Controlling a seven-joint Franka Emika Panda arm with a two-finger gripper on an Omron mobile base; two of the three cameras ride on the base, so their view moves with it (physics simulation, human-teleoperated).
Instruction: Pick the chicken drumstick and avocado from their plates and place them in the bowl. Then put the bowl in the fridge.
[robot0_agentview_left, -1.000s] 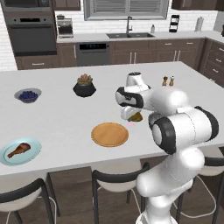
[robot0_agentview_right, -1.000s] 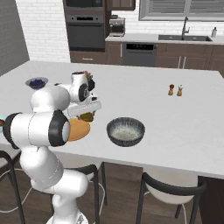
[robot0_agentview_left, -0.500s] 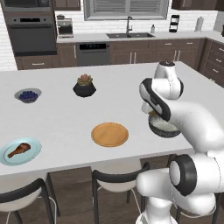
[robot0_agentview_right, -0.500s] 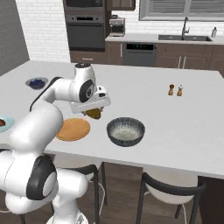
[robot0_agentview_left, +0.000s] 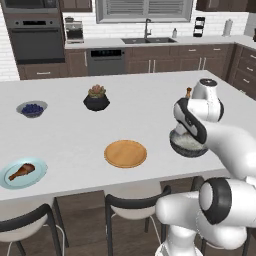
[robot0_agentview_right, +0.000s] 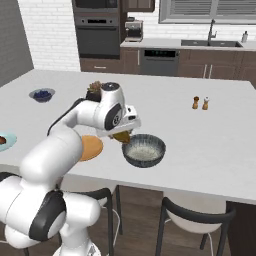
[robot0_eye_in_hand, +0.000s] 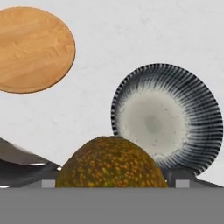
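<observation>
open counter is seen all around the bowl (robot0_agentview_right: 144, 150), and its inside is partly obstructed from above. the tan plate (robot0_agentview_right: 91, 148) lies just beside it; the salt and pepper shakers (robot0_agentview_right: 200, 103) stand well apart.

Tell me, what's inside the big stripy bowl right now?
Nothing yet. The bowl shows a bare pale inside, though its near rim is covered by the avocado, which the pincer holds just beside it. The drumstick lies on its blue plate.

White desk (robot0_agentview_left: 75, 135) carries: bowl (robot0_agentview_left: 189, 144) at right, tan plate (robot0_agentview_left: 125, 153) at centre, blue plate (robot0_agentview_left: 24, 173) at lower left, plant pot (robot0_agentview_left: 96, 98), blueberry bowl (robot0_agentview_left: 32, 108).
</observation>
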